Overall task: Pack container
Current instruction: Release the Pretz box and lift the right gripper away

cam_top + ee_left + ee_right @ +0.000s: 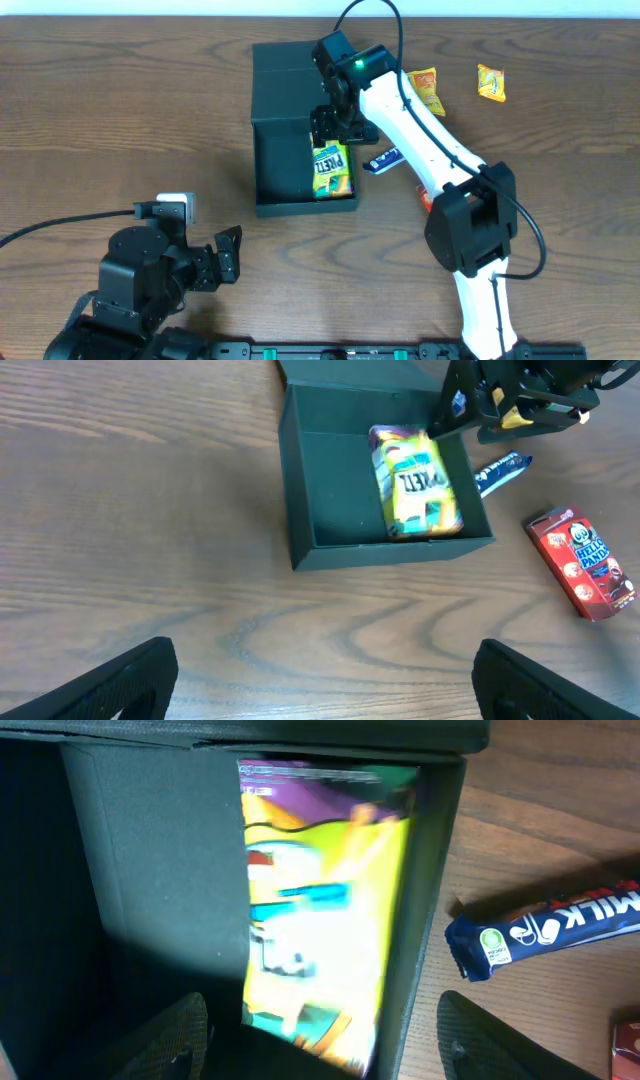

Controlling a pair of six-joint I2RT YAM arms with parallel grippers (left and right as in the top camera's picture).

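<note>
The dark square box [272, 170] sits open at the table's middle, its flap lid [285, 85] folded back on the far side. A yellow pretzel packet [332, 168] lies inside against the right wall; it also shows in the left wrist view [415, 485] and the right wrist view [320, 900]. My right gripper [335, 122] hangs open over the box's far right corner, above the packet, one finger inside the wall and one outside [330, 1040]. My left gripper [228, 255] is open and empty near the front left, over bare wood [320, 680].
A blue milk bar [382, 160] lies just right of the box. A red snack box [585, 560] lies further right, near the right arm. Two orange packets [428, 88] [491, 82] lie at the far right.
</note>
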